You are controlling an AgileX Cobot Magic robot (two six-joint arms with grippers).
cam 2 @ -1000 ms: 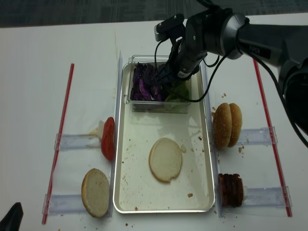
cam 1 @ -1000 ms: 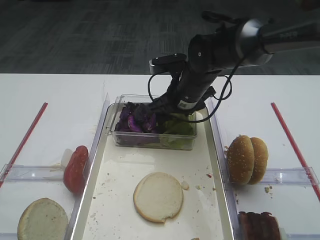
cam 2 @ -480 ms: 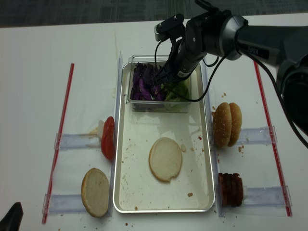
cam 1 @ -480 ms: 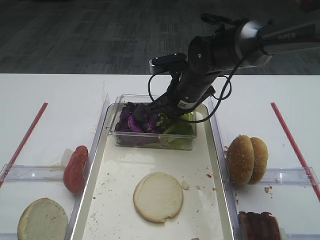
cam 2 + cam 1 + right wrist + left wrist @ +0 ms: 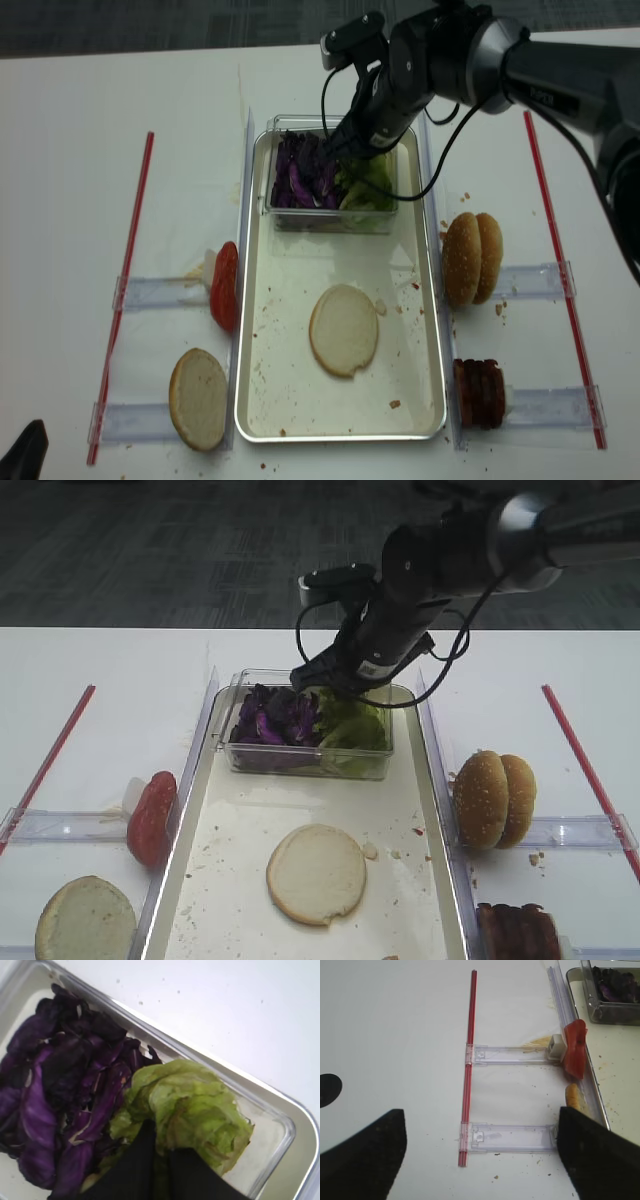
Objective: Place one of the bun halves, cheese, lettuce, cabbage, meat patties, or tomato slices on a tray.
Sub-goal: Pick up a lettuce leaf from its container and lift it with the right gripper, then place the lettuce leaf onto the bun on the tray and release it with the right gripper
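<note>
The right gripper (image 5: 156,1157) has its dark fingers pressed together on a fold of the lettuce (image 5: 192,1110), pinching the pale green leaf at its lower edge while the rest of the clump sits in the clear plastic box (image 5: 305,764) beside the purple cabbage (image 5: 272,718), which lies at nine o'clock of it. The box stands at the twelve o'clock end of the tray (image 5: 230,825); a pale bun half (image 5: 316,872) lies face up toward six o'clock on the tray floor. To do this step well, I judge the arm should lift straight up until the leaf clears the box wall, dragging no cabbage along, then carry toward six o'clock and set it on bare tray or the bun. The left gripper (image 5: 480,1152) stands spread over the table. No writing is legible in these views
</note>
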